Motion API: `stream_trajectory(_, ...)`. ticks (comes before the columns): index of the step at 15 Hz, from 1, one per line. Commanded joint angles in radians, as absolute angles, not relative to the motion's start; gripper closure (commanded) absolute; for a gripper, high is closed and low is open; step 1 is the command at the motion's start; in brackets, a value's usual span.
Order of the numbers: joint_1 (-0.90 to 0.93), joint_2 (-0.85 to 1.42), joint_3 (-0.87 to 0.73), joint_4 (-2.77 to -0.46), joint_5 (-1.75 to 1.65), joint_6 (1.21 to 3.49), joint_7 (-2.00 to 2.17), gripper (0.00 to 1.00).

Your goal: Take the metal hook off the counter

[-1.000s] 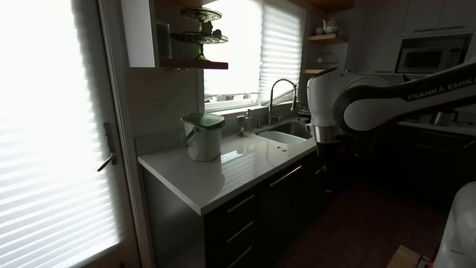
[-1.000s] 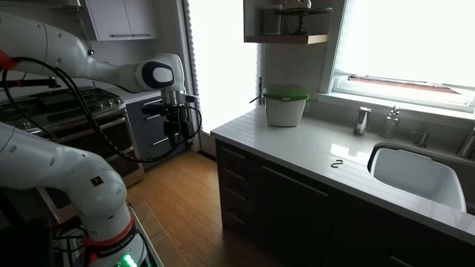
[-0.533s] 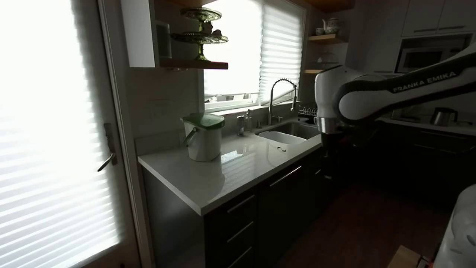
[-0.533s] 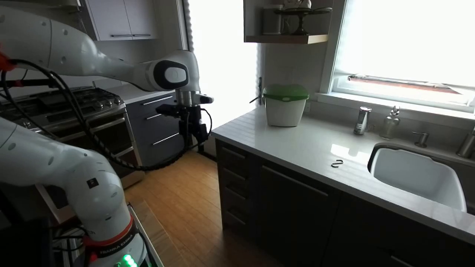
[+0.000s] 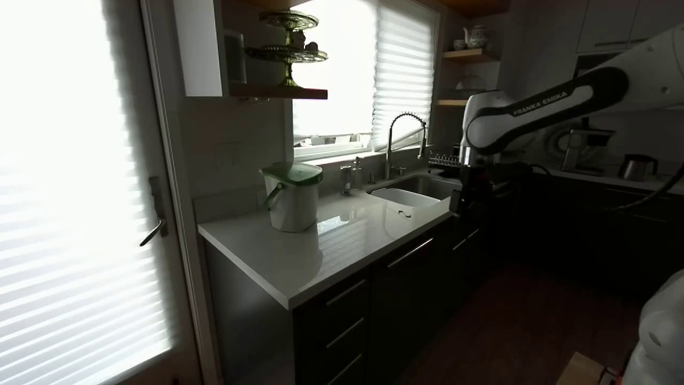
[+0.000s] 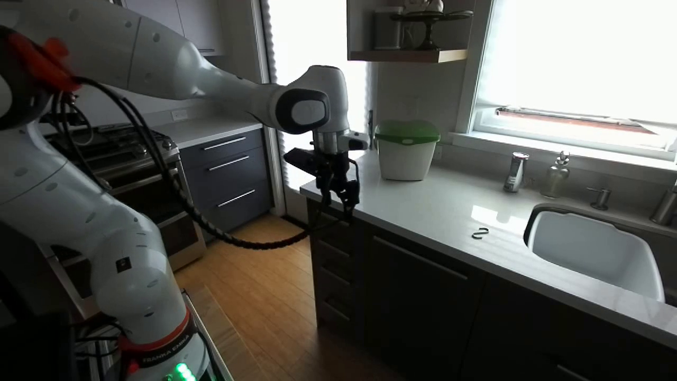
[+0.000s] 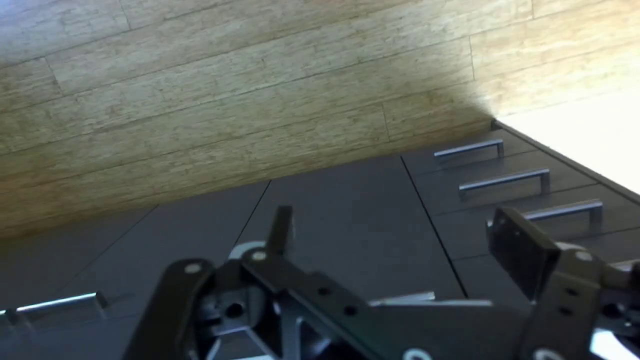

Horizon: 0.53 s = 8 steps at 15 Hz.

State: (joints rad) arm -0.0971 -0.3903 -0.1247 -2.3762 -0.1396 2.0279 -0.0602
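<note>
The metal hook (image 6: 480, 233) is a small dark S shape lying flat on the pale counter (image 6: 418, 209). It also shows in an exterior view (image 5: 404, 214), near the sink and the counter's front edge (image 5: 347, 272). My gripper (image 6: 338, 200) hangs pointing down in front of the counter, well apart from the hook. In an exterior view it is a dark shape (image 5: 458, 204) beside the counter's front edge. In the wrist view my gripper (image 7: 394, 220) is open, with wide-apart fingers (image 7: 522, 255) and nothing between them. The hook is out of the wrist view.
A white bin with a green lid (image 6: 407, 151) stands on the counter. A can (image 6: 515, 172) and a glass bottle (image 6: 556, 176) stand near the window. The sink holds a white tub (image 6: 592, 254). Drawer handles (image 7: 505, 179) stick out of the dark cabinet fronts (image 7: 345, 215).
The arm has swung toward the counter; my gripper has moved right and nearer to the counter's edge in an exterior view. The hook has not moved.
</note>
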Motion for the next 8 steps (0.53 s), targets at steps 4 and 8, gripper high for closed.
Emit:
stream_trajectory(4,-0.119,-0.055,-0.157,-2.081,-0.099,2.166,-0.051,0.0)
stream_trajectory(8,-0.14,0.072,-0.161,-1.961,-0.127,2.235,0.023,0.0)
